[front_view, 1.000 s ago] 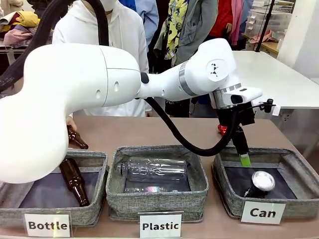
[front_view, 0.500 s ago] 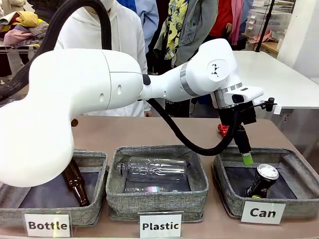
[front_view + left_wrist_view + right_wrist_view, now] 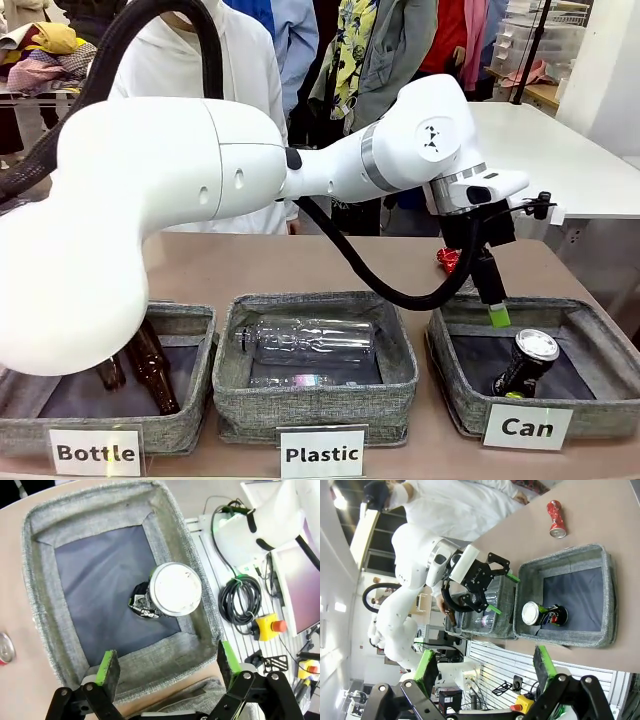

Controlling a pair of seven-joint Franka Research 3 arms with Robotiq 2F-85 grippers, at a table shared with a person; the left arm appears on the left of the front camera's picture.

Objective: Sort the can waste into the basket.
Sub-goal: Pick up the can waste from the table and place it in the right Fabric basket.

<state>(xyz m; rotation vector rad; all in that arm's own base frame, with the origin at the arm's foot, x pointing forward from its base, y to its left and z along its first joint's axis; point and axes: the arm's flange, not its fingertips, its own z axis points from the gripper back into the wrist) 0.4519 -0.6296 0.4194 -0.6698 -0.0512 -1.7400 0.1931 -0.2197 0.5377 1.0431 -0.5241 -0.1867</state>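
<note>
The black can (image 3: 525, 365) leans inside the grey basket (image 3: 590, 318) labelled "Can", silver end up. My left gripper (image 3: 492, 300) hangs open over the basket's back left rim, holding nothing. In the left wrist view the black can (image 3: 175, 591) sits in the basket (image 3: 40, 580) ahead of the left gripper (image 3: 167, 662). The crushed red can (image 3: 447, 260) lies on the table behind the basket, at the left edge as the red can (image 3: 5, 647). The right gripper (image 3: 486, 665) is open, high above, overlooking the basket (image 3: 607, 595), black can (image 3: 542, 614), red can (image 3: 556, 519) and left gripper (image 3: 503, 594).
The "Plastic" bin (image 3: 315, 400) in the middle holds clear bottles (image 3: 310, 340). The "Bottle" bin (image 3: 190, 320) on the left holds a brown bottle (image 3: 150, 365). A person in white (image 3: 200, 60) stands at the far side. Cables and a red stop button (image 3: 270, 627) lie off the table's edge.
The black can has tipped from end-on to leaning and settled in the basket. My left gripper has edged up slightly. A second brown bottle is being lowered into the "Bottle" bin.
</note>
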